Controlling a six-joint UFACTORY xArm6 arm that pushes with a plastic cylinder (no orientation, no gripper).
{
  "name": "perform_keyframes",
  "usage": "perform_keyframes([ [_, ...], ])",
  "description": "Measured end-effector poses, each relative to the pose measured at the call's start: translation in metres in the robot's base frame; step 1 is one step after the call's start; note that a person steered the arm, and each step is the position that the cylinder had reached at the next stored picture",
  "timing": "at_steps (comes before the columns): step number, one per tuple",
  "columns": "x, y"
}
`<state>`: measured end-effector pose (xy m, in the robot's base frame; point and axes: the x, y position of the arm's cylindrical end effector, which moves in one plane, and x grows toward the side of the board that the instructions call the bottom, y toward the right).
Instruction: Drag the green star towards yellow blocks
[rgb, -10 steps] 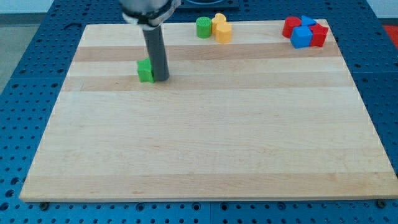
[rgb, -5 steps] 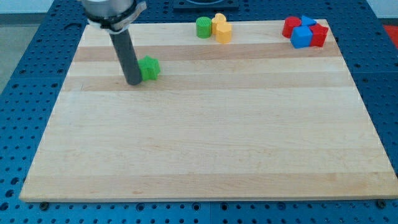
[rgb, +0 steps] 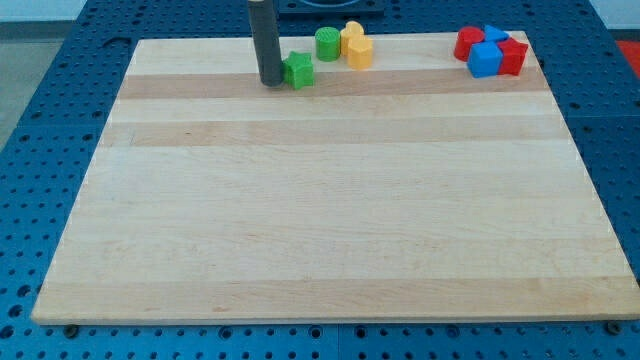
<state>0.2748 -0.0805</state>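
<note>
Rod: I see my dark rod entering from the view's top edge and standing close to upright on the board.
My tip (rgb: 271, 82): it rests on the board near the view's top, just left of the green star and touching it or very nearly so; the seam between them is too small for me to judge.
End tool state: I have no jaws to report; the arm ends in the plain rod, and it holds nothing.
Green star (rgb: 298, 71): it sits on the light wood immediately to the view's right of my tip, below and left of the green cylinder, near it but apart.
Green cylinder (rgb: 327, 44): upright at the board's top edge, just left of the yellow blocks and touching or almost touching them.
Yellow blocks (rgb: 355, 45): two pieces packed together at the top edge, one behind the other; their exact shapes are hard for me to make out.
Red and blue blocks (rgb: 491, 52): a tight cluster in the top right corner, well apart from the star.
Board (rgb: 330, 220): a pale wooden panel with lengthwise grain bands.
Table (rgb: 40, 150): blue perforated surface showing around the board on all sides.
</note>
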Motion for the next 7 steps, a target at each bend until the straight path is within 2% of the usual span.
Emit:
perform_keyframes([
  [1, -0.015, 0.035],
  [2, -0.014, 0.04],
  [4, 0.027, 0.049],
  [7, -0.009, 0.1],
])
